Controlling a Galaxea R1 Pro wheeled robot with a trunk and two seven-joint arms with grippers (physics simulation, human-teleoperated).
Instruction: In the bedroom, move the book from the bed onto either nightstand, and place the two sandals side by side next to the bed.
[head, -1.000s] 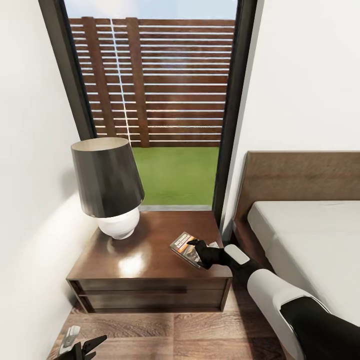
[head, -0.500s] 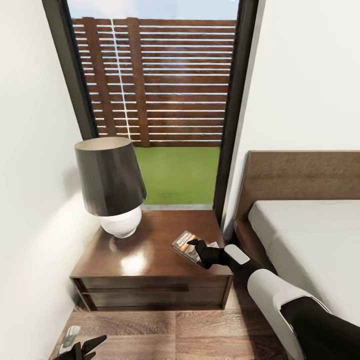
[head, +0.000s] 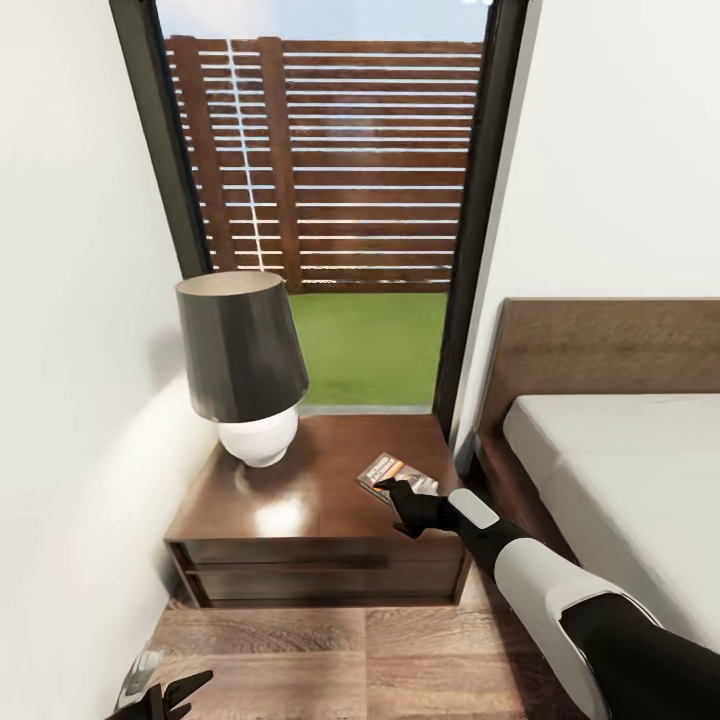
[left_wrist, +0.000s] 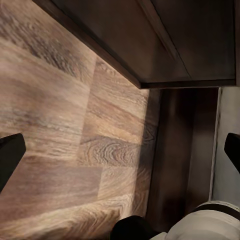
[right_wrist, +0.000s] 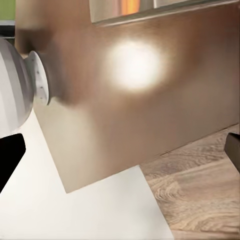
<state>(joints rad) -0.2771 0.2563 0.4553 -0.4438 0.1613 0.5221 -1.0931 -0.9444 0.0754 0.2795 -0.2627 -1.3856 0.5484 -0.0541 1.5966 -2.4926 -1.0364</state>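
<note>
Two dark fingers (head: 385, 487) of the right gripper (head: 392, 492) stood spread just over the near right part of the nightstand (head: 320, 500), with nothing between them; in the right wrist view their tips sat wide apart at the picture's edges, looking down on the glossy brown top with a bright glare spot on it. Just beyond those fingers the book (head: 397, 471) lay flat on the nightstand's top, near its right edge, its orange band showing, and it looked free of the gripper, though the near corner sat very close to the fingertips. Farther back on the top, toward the left, stood a lamp (head: 243, 365) with a dark shade and a round white base. The bed (head: 620, 470) stood to the right of the nightstand, its off-white mattress and wooden headboard in view. Low at the left of the head view the left gripper (head: 160, 697) hung above the wooden floor (head: 330, 660), fingers parted and empty, near the nightstand's front. Behind the nightstand a tall window (head: 330, 200) showed a slatted fence and grass.
</note>
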